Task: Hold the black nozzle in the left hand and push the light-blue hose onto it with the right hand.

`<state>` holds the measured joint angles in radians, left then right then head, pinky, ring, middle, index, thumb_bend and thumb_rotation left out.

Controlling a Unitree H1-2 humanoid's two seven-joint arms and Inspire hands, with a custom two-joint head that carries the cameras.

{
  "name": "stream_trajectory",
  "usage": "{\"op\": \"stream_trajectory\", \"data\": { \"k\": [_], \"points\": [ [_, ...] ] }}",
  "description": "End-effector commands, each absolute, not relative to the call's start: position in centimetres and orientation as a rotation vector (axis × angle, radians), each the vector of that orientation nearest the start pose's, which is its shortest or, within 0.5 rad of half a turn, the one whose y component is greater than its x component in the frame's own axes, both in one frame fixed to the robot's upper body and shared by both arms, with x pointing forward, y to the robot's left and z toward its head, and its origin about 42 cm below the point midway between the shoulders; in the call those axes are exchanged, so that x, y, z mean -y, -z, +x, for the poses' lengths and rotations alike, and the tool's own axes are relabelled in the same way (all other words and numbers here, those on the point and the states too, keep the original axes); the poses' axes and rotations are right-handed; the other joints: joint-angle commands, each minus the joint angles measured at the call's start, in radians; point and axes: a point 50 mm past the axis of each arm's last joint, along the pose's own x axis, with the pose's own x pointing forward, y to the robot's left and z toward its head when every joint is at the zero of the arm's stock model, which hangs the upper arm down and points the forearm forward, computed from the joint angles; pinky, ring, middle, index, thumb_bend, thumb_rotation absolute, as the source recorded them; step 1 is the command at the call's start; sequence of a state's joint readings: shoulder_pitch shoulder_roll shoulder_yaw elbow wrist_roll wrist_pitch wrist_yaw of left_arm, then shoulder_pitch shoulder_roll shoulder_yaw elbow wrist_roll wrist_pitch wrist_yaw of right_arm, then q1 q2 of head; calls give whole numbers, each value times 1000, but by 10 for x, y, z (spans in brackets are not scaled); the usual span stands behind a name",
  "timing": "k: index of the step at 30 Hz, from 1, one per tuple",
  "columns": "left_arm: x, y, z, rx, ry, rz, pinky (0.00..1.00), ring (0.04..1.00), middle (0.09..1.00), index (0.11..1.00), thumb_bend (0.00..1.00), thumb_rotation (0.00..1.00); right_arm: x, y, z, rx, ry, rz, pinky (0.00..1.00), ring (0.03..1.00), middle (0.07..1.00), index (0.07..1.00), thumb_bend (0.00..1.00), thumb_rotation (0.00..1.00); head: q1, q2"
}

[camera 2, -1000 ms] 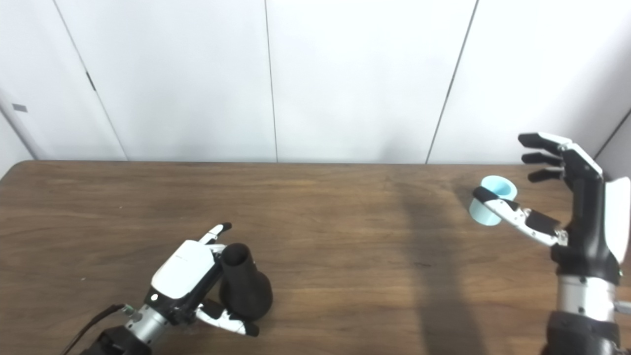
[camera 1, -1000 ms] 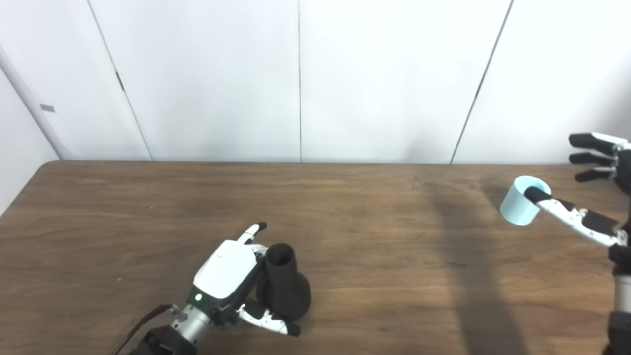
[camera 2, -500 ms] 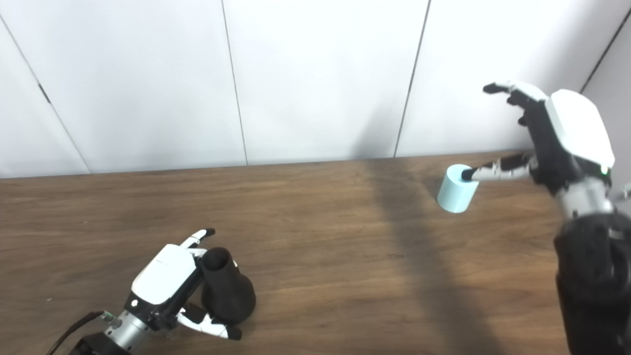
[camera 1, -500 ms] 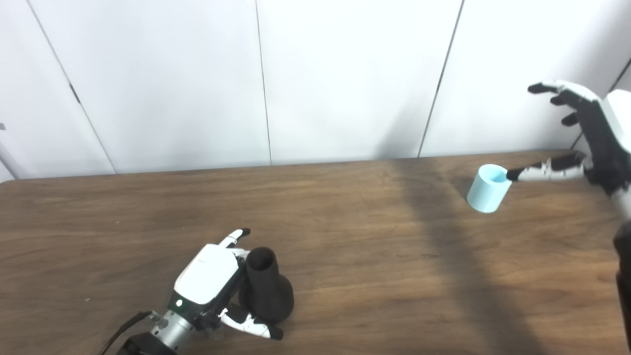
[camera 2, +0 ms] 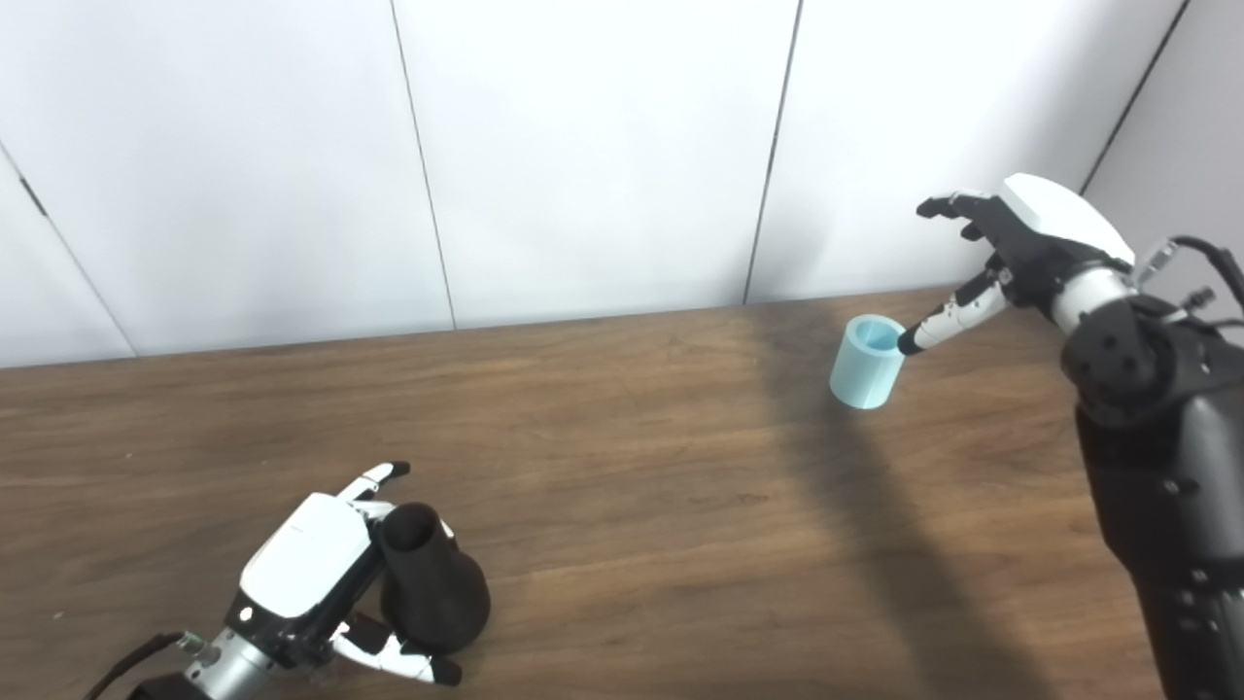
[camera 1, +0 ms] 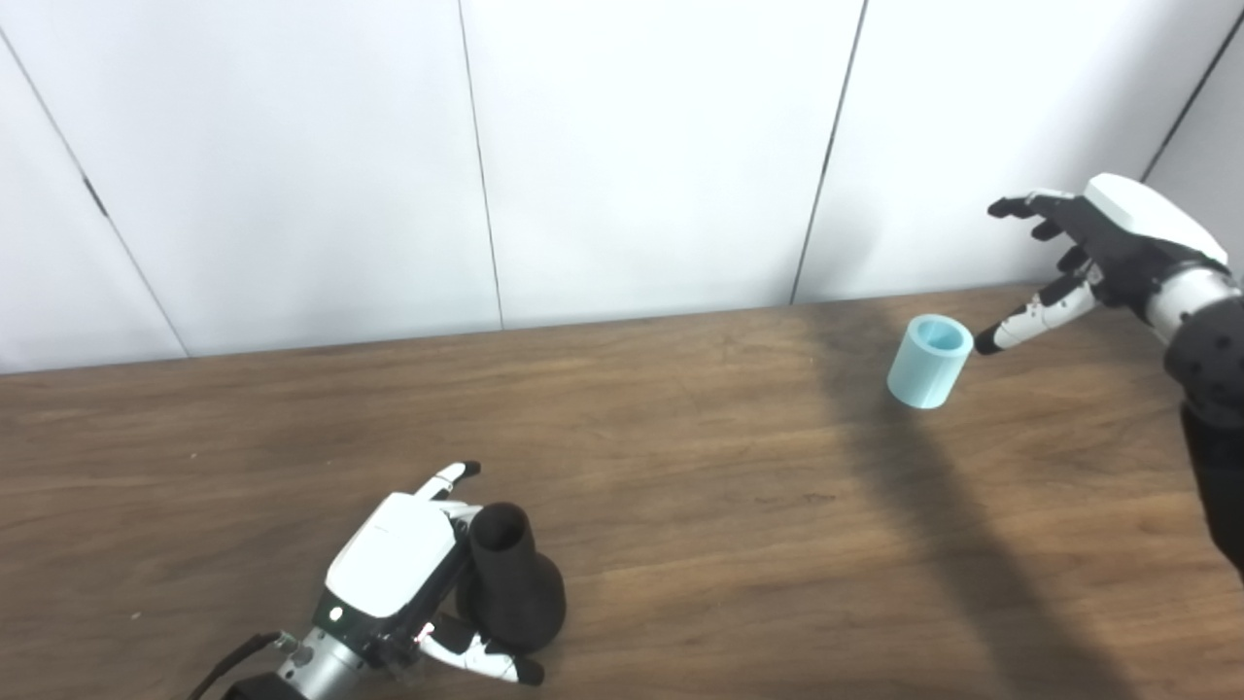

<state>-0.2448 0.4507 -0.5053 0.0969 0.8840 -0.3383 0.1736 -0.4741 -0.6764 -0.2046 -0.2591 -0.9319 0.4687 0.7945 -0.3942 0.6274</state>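
L hand [camera 1: 394, 564] is wrapped round the black nozzle [camera 1: 507, 591] standing at near-left of table [camera 1: 680, 506], mouth up to take the hose, while R hand [camera 2: 1020, 258], digits spread & empty, thumb beside the far-right light-blue hose [camera 2: 865, 362], is pre-grasp.

The left hand [camera 1: 403, 574] lies low at the near left, its arm entering from the bottom edge, fingers and thumb curled around a dark object. The right hand [camera 2: 1020, 248] is raised at the far right, fingers spread apart, thumb stretched down and leftward, holding nothing.
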Motion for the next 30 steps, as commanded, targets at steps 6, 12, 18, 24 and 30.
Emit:
{"op": "stream_trajectory", "data": {
  "k": [6,12,18,24,30],
  "points": [
    [-210,-89,298,574,705,1276,921,533,474,498,523,0,403,-387,375,-222,205,-1343,609,828,892,865,989,194,-22,-1],
    [-209,-84,297,582,718,1290,941,533,473,501,523,0,397,-375,383,-249,196,-1322,583,810,875,874,973,196,-36,-2],
    [-210,-82,296,582,717,1289,934,537,474,500,523,0,396,-361,391,-284,175,-1309,616,828,890,872,955,158,-43,-3],
    [-212,-81,294,580,713,1277,927,532,476,496,524,0,398,-348,398,-285,175,-1328,576,782,867,867,966,171,-45,-2],
    [-215,-81,293,578,713,1288,937,533,476,497,524,0,416,-330,397,-199,306,-1267,561,754,850,893,988,176,-50,2]
  ]
}}
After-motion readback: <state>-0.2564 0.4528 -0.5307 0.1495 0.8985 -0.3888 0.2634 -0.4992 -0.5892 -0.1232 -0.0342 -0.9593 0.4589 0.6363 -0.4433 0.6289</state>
